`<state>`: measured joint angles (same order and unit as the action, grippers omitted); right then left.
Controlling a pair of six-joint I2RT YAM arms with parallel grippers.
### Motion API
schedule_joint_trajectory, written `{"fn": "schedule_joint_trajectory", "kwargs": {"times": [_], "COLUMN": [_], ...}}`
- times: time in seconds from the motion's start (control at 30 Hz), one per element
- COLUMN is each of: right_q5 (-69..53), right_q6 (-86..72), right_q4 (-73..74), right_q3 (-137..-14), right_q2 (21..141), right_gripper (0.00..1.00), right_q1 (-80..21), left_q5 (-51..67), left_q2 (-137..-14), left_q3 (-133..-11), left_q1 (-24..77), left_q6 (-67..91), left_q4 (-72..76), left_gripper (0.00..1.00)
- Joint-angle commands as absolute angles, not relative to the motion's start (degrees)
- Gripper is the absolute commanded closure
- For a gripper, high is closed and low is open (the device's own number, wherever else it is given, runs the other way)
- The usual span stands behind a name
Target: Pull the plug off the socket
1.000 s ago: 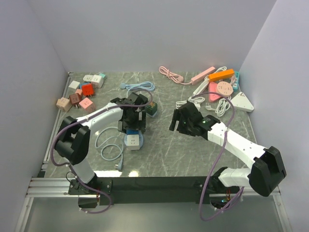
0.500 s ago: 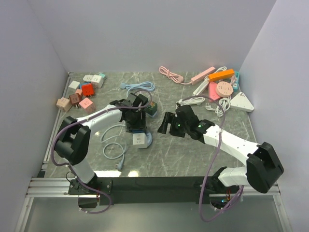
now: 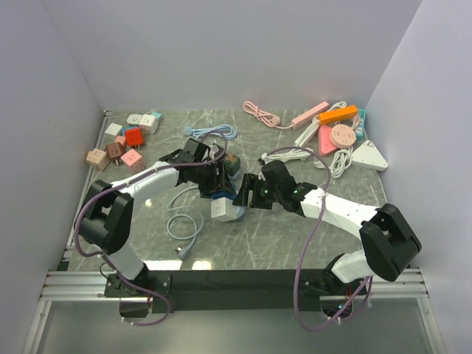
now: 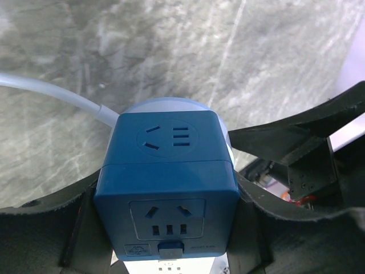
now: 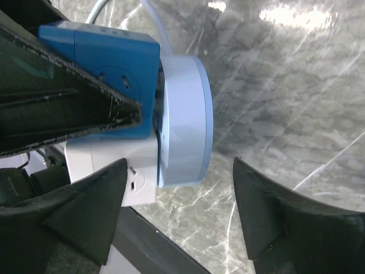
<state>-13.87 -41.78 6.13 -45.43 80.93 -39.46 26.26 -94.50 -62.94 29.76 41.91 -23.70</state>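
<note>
My left gripper [image 4: 168,228] is shut on a blue cube plug [image 4: 168,182] that has a white cube part [image 5: 114,165] next to it. A light-blue round socket [image 5: 185,120] sits on the plug's far face, and its pale cable [image 4: 57,94] runs off to the left. In the top view the plug [image 3: 223,209] is held above the table between the two arms. My right gripper [image 5: 182,200] is open, its fingers [image 5: 85,211] spread on either side just short of the socket, not touching it. It shows in the top view [image 3: 247,193] right next to the socket.
The socket's cable lies coiled on the table [image 3: 181,221] near the front left. Several coloured adapter cubes [image 3: 122,144] are at the back left. Power strips and cables [image 3: 335,133] are piled at the back right. A dark green cube [image 3: 233,165] sits behind the left gripper.
My left gripper has carried the plug to the right and tilted it. My right gripper has moved left up to the socket, still open.
</note>
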Motion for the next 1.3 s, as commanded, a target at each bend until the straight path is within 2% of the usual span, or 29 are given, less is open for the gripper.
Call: {"fn": "schedule_joint_trajectory", "kwargs": {"times": [0.0,0.2,0.47,0.53,0.63,0.67,0.87,1.07,1.27], "right_q5": [-14.24,-15.64,-24.86,-27.68,-26.82,-25.24,-10.21,-11.25,-13.88], "right_q6": [-39.55,-38.67,-37.71,-37.18,-36.12,-35.60,-36.82,-35.60,-35.24], "right_q4": [3.17,3.16,0.97,1.31,3.24,6.12,16.59,17.04,18.46], "right_q3": [-45.09,-44.30,-45.52,-46.14,-47.20,-47.98,-48.17,-46.93,-49.48], "right_q2": [81.39,81.65,85.16,86.74,87.98,88.15,87.80,85.17,84.90], "right_gripper": [0.26,0.46,0.47,0.51,0.84,0.98,1.00,1.00,1.00], "right_q1": [-38.59,-36.13,-35.07,-35.42,-35.77,-35.86,-32.36,-27.33,-26.72], "left_q5": [37.95,44.37,47.55,47.64,46.94,46.06,39.47,35.34,24.71], "left_q2": [-90.97,-89.39,-88.59,-88.95,-89.38,-89.65,-87.20,-81.74,-91.13], "left_q3": [-63.90,-62.23,-62.31,-62.66,-63.63,-64.15,-66.09,-65.83,-74.52], "left_q1": [29.97,28.57,27.42,27.33,27.07,26.64,18.22,6.09,-9.38], "left_q6": [42.81,43.07,45.44,46.05,46.06,45.27,40.44,36.66,30.32], "left_q4": [-17.05,-13.89,-9.67,-8.79,-10.10,-11.06,-22.39,-26.01,-32.61], "left_gripper": [1.00,1.00,1.00,1.00,1.00,1.00,1.00,1.00,1.00]}}
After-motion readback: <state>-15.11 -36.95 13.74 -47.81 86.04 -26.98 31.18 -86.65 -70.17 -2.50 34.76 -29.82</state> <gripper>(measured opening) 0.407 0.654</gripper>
